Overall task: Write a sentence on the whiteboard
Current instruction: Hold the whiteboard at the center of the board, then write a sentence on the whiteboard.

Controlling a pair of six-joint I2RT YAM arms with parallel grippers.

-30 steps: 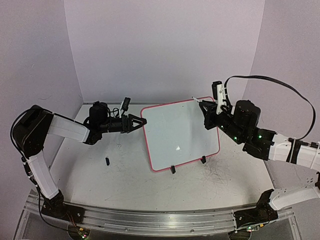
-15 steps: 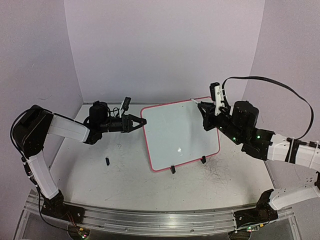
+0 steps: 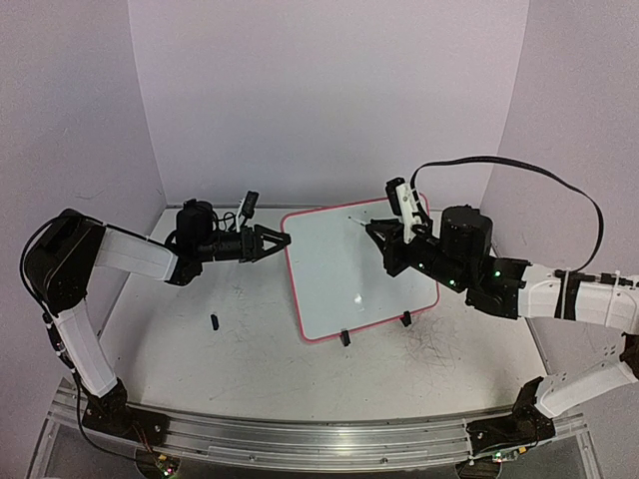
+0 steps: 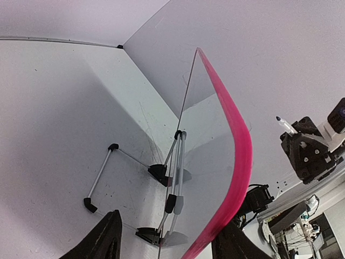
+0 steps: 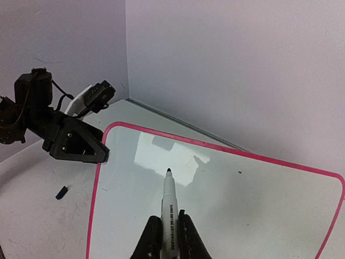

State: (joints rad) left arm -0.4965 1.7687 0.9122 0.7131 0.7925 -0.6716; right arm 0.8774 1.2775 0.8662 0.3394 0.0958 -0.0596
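Note:
The whiteboard (image 3: 339, 284) with a pink-red rim stands tilted on two black clip feet; its face shows no blue sentence. My left gripper (image 3: 284, 241) is open at the board's left edge. In the left wrist view (image 4: 170, 229) the pink rim (image 4: 240, 145) runs between its spread fingers, close to the right one. My right gripper (image 3: 387, 242) is shut on an uncapped white marker (image 5: 168, 208). It holds the marker over the board's upper middle (image 5: 253, 205), with the dark tip pointing at the face. I cannot tell whether the tip touches.
A small black cap-like piece (image 3: 214, 321) lies on the scuffed tabletop left of the board, and it also shows in the right wrist view (image 5: 62, 192). A wire stand (image 4: 99, 178) props the board from behind. Walls close in at the back and sides.
My right gripper has moved left with the marker, from the board's right edge to over its upper middle. The left gripper and the board have not moved.

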